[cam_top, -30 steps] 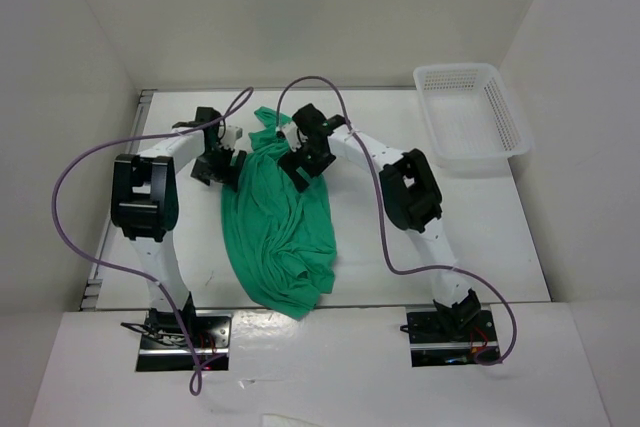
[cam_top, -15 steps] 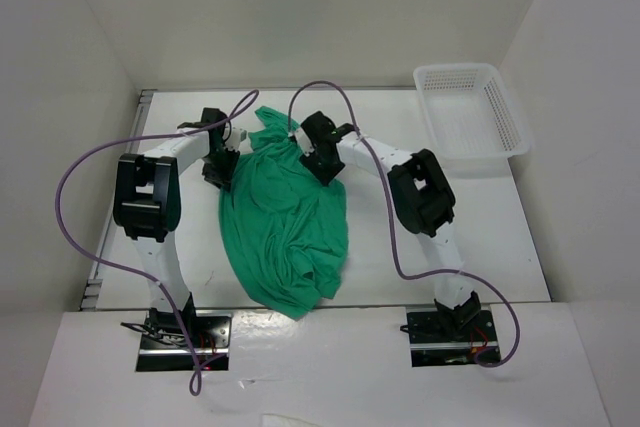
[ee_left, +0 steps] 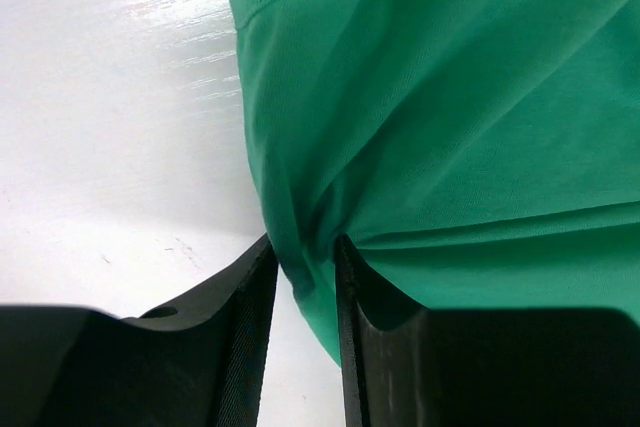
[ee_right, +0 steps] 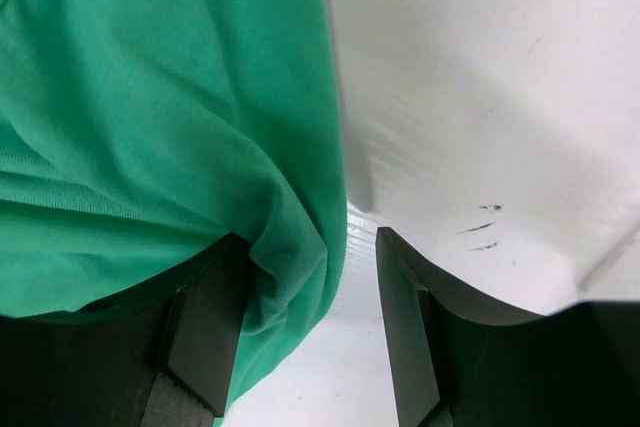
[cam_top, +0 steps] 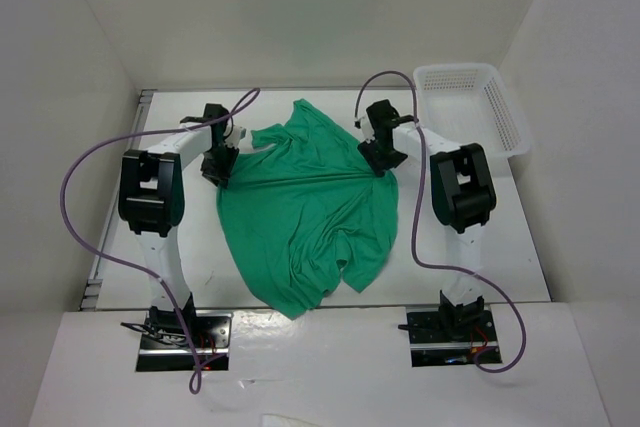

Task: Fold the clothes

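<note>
A glossy white desk (cam_top: 490, 247) sits boxed in by 3 plain white walls: a back wall (cam_top: 320, 17), a left wall (cam_top: 40, 97) and a right wall (cam_top: 590, 197). Even light leaves soft shadows and bright glare on its top, which bears a few faint dark scuffs (ee_right: 480, 229). A white ledge (cam_top: 320, 367) fronts it.

The T-shirt (cam_top: 305, 217) lies spread on the middle of the table (cam_top: 480, 247), between the two arms. The left gripper (cam_top: 218, 167) is at its far-left edge and the right gripper (cam_top: 380, 159) at its far-right edge — each with cloth between its fingers. The basket (cam_top: 512, 117) stands in the table's far-right corner, right of the right gripper and apart from the T-shirt.
</note>
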### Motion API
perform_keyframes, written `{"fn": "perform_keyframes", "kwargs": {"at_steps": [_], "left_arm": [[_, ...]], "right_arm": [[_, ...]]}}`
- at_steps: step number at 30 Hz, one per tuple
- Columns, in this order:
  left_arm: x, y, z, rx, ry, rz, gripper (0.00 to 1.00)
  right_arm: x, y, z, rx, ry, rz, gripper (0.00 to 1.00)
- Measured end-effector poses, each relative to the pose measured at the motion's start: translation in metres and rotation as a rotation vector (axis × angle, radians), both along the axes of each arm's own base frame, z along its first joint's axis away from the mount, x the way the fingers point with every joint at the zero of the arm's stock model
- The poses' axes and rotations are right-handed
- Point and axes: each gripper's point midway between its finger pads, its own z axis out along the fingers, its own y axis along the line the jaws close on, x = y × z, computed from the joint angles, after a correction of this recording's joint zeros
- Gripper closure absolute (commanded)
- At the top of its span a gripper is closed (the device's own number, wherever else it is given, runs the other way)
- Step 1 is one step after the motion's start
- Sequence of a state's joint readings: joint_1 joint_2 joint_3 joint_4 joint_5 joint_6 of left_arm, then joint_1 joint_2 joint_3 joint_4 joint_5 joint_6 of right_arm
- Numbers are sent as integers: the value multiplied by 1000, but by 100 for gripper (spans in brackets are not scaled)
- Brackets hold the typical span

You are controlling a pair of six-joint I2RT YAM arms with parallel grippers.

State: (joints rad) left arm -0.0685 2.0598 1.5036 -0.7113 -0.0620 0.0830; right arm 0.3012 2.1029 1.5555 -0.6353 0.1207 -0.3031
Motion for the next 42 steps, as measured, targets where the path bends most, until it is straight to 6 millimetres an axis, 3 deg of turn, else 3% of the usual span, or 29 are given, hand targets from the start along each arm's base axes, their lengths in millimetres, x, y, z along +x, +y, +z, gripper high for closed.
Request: {"fn": "perform_keyframes", "kwargs": {"at_steps": [9, 18, 21, 26, 30, 35, 38, 42], "left_arm": [[1, 4, 0, 16, 2, -15, 64], [24, 23, 2, 37, -30, 16, 62], [35, 22, 4, 41, -46, 2, 57], [58, 24, 7, 67, -78, 2, 50], [72, 32, 13, 93, -106, 2, 31], [83, 46, 34, 63, -143, 22, 14], [92, 47, 55, 29, -182, 28, 12], [110, 26, 92, -72, -265, -13, 12]], "right_arm": [[-3, -11, 1, -19, -12, 0, 35], [-7, -82, 2, -2, 3, -143, 31], [-7, -98, 4, 10, 0, -179, 27], [-7, -101, 5, 7, 1, -179, 26], [-14, -104, 14, 3, 17, -165, 22], [-10, -84, 56, 56, -18, -111, 20], [2, -48, 90, 95, -96, -31, 20], [4, 8, 117, 173, -149, 89, 21]]}}
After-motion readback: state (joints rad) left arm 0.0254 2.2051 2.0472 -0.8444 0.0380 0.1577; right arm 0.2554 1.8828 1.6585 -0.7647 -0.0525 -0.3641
